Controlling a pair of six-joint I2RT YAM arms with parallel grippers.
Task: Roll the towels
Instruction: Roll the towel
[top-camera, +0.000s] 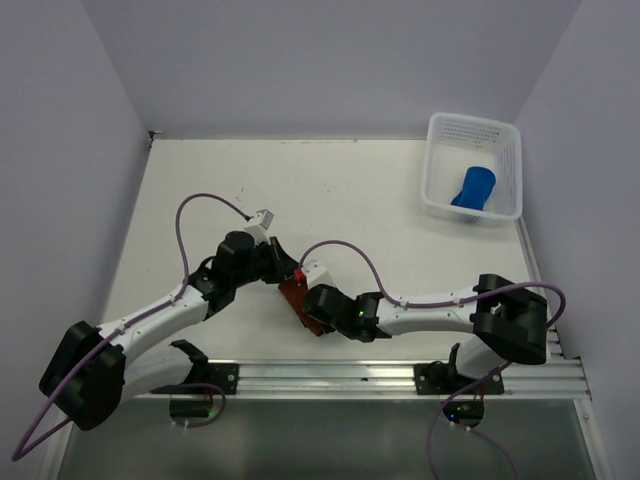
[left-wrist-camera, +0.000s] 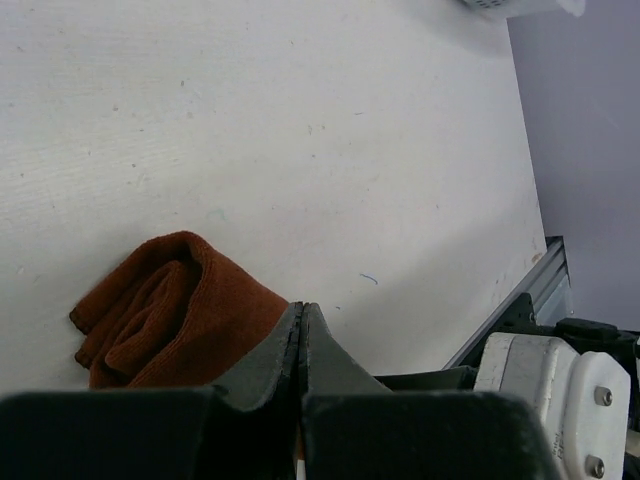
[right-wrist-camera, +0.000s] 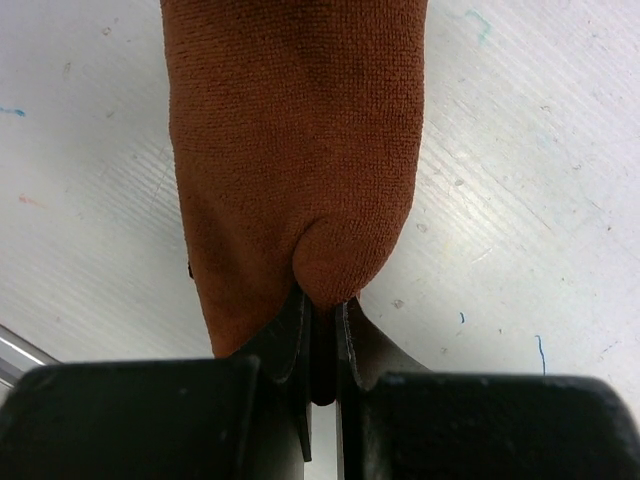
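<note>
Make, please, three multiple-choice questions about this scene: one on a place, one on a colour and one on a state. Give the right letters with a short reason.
1. Where is the blue towel?
A) hung on the back wall
B) inside the white basket
C) draped over an arm

2. What colour is the other towel, the one between the two wrists?
A) green
B) white
C) rust-brown

3. In what state are the right fingers?
A) shut on the other towel
B) wide open, holding nothing
C) shut on the blue towel

Answers:
1 B: the top view shows the blue towel rolled up within the basket's walls.
2 C: the cloth is rust-brown in all three views.
3 A: the right wrist view shows a fold of the rust-brown cloth pinched between them.
</note>
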